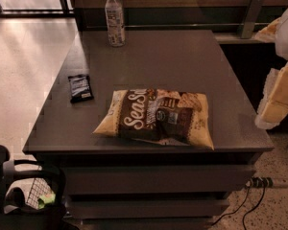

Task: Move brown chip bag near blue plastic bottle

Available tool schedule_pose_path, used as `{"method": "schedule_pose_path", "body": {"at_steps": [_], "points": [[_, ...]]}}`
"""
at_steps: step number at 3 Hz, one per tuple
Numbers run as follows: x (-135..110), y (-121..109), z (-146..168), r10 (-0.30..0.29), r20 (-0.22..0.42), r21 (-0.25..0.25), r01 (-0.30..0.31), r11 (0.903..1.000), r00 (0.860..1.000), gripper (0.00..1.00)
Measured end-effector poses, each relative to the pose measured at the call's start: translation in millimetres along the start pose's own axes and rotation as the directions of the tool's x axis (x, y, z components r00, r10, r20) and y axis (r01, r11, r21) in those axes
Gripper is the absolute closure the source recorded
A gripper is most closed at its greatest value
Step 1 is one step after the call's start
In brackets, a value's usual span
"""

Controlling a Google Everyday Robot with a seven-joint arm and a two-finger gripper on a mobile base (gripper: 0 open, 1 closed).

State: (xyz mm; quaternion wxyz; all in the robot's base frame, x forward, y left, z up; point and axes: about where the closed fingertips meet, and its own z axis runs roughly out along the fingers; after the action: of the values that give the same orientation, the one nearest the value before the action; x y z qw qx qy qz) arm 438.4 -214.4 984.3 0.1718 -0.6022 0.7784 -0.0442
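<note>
The brown chip bag lies flat near the front edge of the dark grey table, with yellow edges and a dark brown panel with white script. The blue plastic bottle stands upright at the table's far left edge; it is clear with a white cap and a pale label. My gripper hangs at the right edge of the view, beyond the table's right side. It is to the right of the bag and a little above table height, apart from the bag and holding nothing that I can see.
A small flat black packet lies on the table's left side, between the bag and the bottle. A dark wall and a metal bracket stand behind the table. Cables lie on the floor at lower right. Dark equipment sits at lower left.
</note>
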Motion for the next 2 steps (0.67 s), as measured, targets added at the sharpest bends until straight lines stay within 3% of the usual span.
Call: {"method": "schedule_pose_path", "body": {"at_steps": [2], "points": [[-22.1, -17.0, 11.6, -0.019, 0.009, -0.010, 0.019, 0.9998, 1.000, 0.00]]}}
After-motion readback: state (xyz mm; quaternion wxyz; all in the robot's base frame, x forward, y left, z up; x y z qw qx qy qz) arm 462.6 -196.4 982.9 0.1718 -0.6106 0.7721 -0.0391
